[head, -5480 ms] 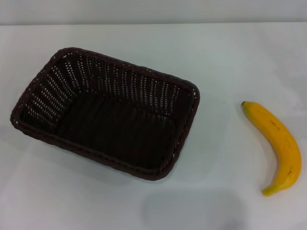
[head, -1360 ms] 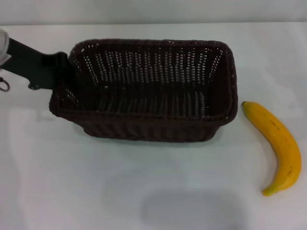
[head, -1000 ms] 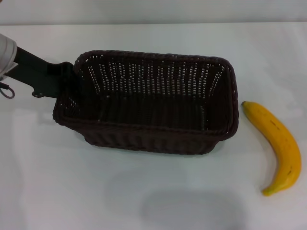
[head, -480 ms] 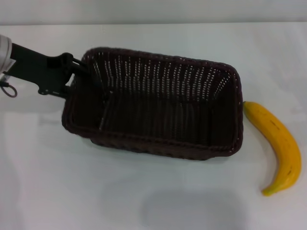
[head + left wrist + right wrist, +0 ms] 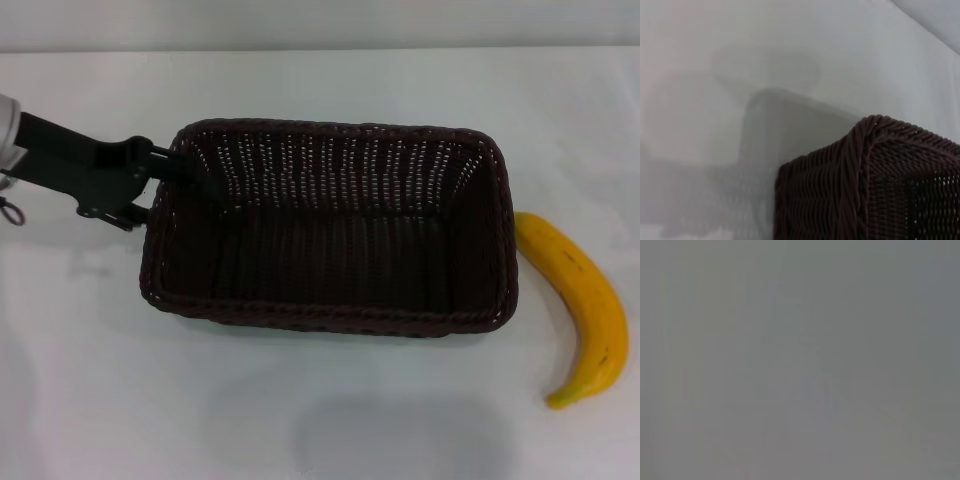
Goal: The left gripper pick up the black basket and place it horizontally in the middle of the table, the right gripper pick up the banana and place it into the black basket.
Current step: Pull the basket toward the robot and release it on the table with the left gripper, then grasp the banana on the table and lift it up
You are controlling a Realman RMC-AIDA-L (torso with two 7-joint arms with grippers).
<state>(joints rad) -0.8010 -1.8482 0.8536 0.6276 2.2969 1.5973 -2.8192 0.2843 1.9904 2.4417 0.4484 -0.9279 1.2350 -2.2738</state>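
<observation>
The black basket [image 5: 330, 318] lies with its long side across the middle of the white table [image 5: 150, 400], open side up and empty. It looks level on the tabletop. My left gripper [image 5: 168, 172] reaches in from the left and is open around the basket's left rim at the far corner, with one finger inside the wall. The left wrist view shows a braided corner of the basket [image 5: 865, 185] close up. The yellow banana [image 5: 582, 300] lies on the table just right of the basket, nearly touching its right rim. My right gripper is out of view.
The grey strip [image 5: 320, 25] runs along the table's far edge. The right wrist view shows only plain grey. White tabletop lies in front of the basket and the banana.
My left gripper has swung the basket round and to the right, so it now sits square beside the banana. The banana has not moved.
</observation>
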